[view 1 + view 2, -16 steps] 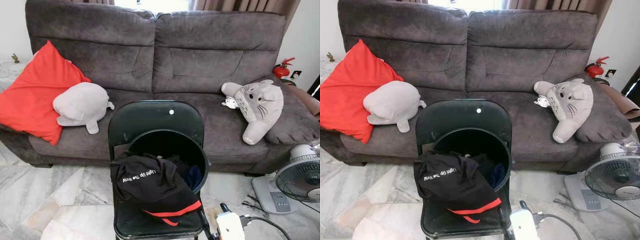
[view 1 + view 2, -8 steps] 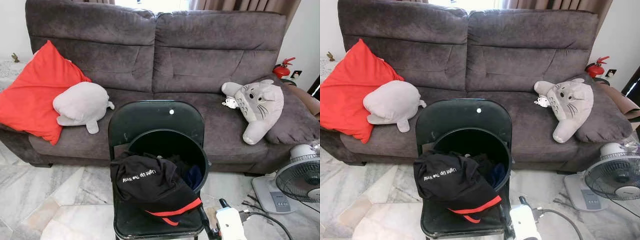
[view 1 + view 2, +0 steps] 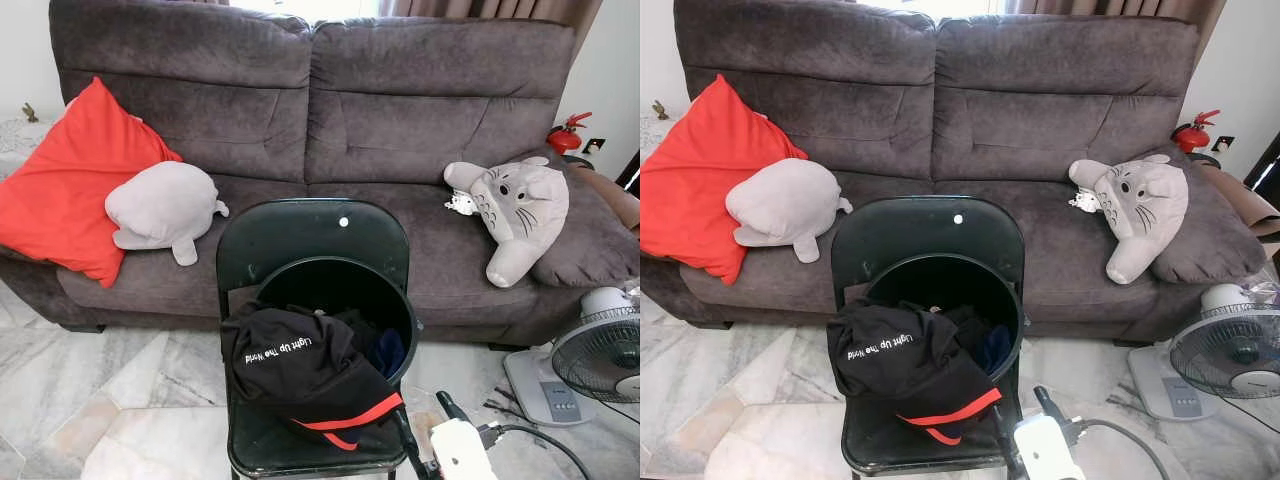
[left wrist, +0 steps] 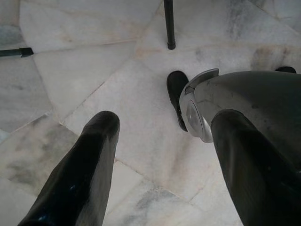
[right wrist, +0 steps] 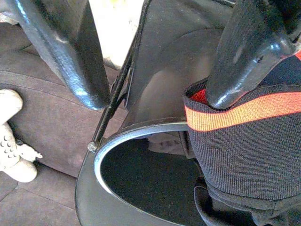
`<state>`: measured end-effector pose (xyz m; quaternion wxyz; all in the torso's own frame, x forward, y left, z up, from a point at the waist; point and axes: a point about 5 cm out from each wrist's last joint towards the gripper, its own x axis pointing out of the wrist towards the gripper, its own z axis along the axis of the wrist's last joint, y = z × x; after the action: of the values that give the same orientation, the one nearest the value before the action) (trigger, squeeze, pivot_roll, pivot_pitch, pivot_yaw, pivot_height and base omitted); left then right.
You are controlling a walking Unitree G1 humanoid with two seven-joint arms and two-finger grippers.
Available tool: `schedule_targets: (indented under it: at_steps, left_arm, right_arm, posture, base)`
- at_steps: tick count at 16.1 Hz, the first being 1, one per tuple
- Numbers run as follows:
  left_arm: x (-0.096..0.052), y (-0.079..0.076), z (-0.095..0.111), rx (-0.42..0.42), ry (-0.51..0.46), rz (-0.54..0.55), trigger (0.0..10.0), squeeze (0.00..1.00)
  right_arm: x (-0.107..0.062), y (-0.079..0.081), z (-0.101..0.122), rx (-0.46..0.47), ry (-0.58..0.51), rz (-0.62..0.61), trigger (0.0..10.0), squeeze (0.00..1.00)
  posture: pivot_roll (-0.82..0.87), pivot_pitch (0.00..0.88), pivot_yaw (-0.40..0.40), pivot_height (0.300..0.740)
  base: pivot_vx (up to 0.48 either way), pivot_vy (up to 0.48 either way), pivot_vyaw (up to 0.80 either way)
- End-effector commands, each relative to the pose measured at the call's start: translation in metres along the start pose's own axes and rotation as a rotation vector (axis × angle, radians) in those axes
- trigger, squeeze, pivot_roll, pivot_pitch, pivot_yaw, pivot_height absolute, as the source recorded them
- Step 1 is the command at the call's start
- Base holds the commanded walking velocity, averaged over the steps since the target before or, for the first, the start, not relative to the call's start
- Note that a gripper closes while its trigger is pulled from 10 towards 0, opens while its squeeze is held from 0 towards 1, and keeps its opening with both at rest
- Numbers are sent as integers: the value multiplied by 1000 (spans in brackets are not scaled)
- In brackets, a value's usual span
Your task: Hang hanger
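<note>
No hanger visible; black shirt (image 3: 300,370) draped over bucket (image 3: 345,300) on chair (image 3: 310,235). Right gripper (image 5: 155,70) spread wide beside the shirt's red hem, approaching; left gripper (image 4: 160,155) wide, idle over floor. Next: find the hanger.

White upside-down lettering "Light Up The World" on the black garment (image 3: 300,365).
</note>
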<state>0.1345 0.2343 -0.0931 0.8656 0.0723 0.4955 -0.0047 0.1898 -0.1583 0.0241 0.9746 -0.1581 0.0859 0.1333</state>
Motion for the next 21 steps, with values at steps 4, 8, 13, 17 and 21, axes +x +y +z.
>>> schedule_targets:
  at_steps: [4,8,13,17,21]
  left_arm:
    - [-1,2,-5,35,23,-7,10000,0]
    - [-1,2,-4,38,22,-8,10000,0]
    - [-1,2,-5,40,22,-6,10000,0]
    - [-1,2,-5,41,21,-1,10000,0]
    - [-1,2,-4,44,20,-2,10000,0]
  right_arm:
    - [-4,2,-6,-18,38,4,10000,0]
    - [-6,1,-17,-5,80,-16,10000,0]
    - [0,-6,-20,-17,81,-27,10000,0]
    - [4,-6,-18,-16,56,-31,10000,0]
    - [5,-4,-14,-34,27,-13,10000,0]
  posture:
    - [-33,76,-20,740]
    - [-33,75,-20,740]
    - [-26,76,-21,740]
    - [-26,75,-18,740]
    - [-26,73,-18,740]
  base:
    - [0,0,0]
    - [0,0,0]
    - [0,0,0]
    - [0,0,0]
    - [0,0,0]
